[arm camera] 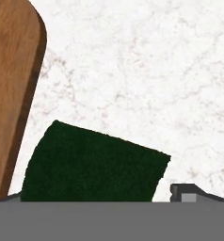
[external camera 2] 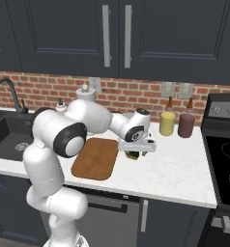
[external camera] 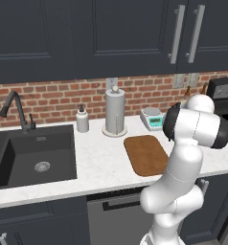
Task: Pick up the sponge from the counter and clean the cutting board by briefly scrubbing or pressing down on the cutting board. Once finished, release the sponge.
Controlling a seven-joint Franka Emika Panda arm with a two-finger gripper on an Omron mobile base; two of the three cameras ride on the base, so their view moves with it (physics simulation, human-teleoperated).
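Sponge [arm camera: 92, 164], dark green top, beside brown cutting board [arm camera: 12, 84].

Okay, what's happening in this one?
The arm has its gripper lowered over the sponge, which lies on the white counter just right of the cutting board. In the hand view the sponge's dark green top sits between the fingertips. Whether the fingers have closed on it can't be told. The board itself is bare.

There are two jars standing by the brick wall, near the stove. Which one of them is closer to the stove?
The dark red jar is the one closer to the stove. The yellow jar stands on its other side, toward the cutting board.
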